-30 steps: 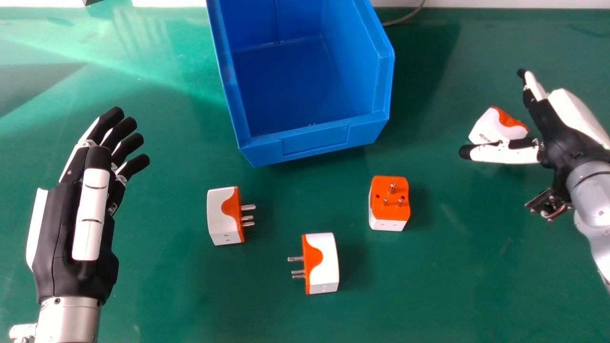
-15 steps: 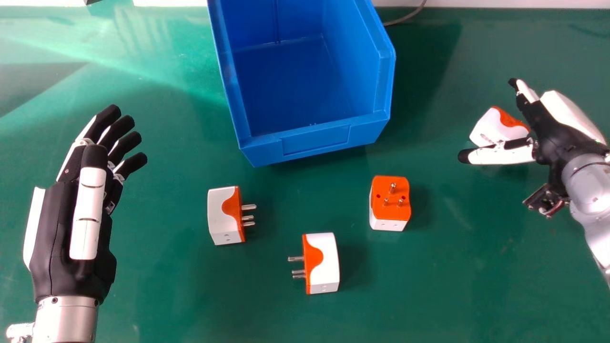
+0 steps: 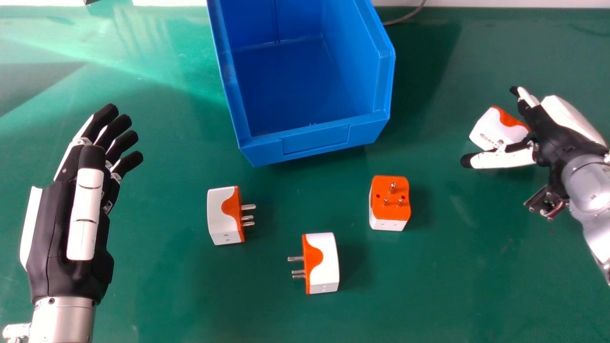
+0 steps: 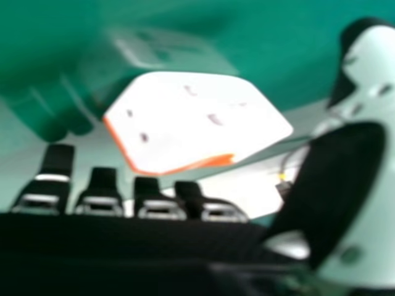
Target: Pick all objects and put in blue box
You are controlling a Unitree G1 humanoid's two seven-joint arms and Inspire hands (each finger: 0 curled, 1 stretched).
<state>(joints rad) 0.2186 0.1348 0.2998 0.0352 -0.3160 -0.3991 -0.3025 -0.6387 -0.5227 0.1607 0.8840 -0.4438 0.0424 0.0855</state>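
Note:
At the right of the head view, my right hand (image 3: 555,133) is open beside a white and orange plug adapter (image 3: 498,128), its thumb extended along the adapter's near side. In the right hand view that adapter (image 4: 197,123) lies between the fingertips and thumb of my right hand (image 4: 333,185), not gripped. My left hand (image 3: 71,219) is open at the left, holding nothing. Three more adapters lie on the table: one (image 3: 223,216) with pins pointing right, one (image 3: 325,262) with pins pointing left, one (image 3: 390,202) with pins up. The blue box (image 3: 314,140) stands behind them.
The green table (image 3: 452,286) extends around the adapters. A grey cable (image 3: 405,18) runs behind the box's right side, by a white strip (image 3: 500,4) along the far edge.
My right hand has come down towards the near side, closer around the adapter. My left hand has drifted slightly left. The adapters and the box have stayed put.

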